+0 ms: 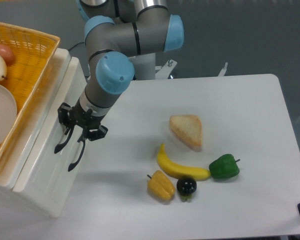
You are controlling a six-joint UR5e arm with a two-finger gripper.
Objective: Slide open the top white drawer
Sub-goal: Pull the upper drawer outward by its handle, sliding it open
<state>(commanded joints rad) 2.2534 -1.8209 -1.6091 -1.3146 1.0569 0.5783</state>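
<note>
A white cabinet (pixel 42 165) stood at the left edge of the bench (pixel 250 130), and it serves here as the landmark. It carried two drawers, each with one black curved handle. The top white drawer (pixel 40 135) was the upper of the two, on the cabinet's sloping front face, its handle (pixel 61 143) to the left of the lower drawer's handle (pixel 76 156). The drawer front sat level with the cabinet face, so it looked closed.

One arm reached down from above the cabinet's right side. Its pincer (pixel 79 131) sat right at the upper ends of the two handles, dark fingers against the white front. Whether the fingers were wide, narrow or closed on the top handle could not be told, as black parts overlapped black handle.

On top of the cabinet rested one yellow woven basket (pixel 32 60), holding one white plate (pixel 1 114) and two pale rounded items at its far left edge.

To the right of the cabinet, well apart from it, five food items lay on the bench: one slice of bread (pixel 187 131), one banana (pixel 180 167) just below it, one green pepper (pixel 224 167) touching the banana's right end, one yellow pepper (pixel 161 186), and one small dark round fruit (pixel 186 186) between the yellow pepper and the banana.
</note>
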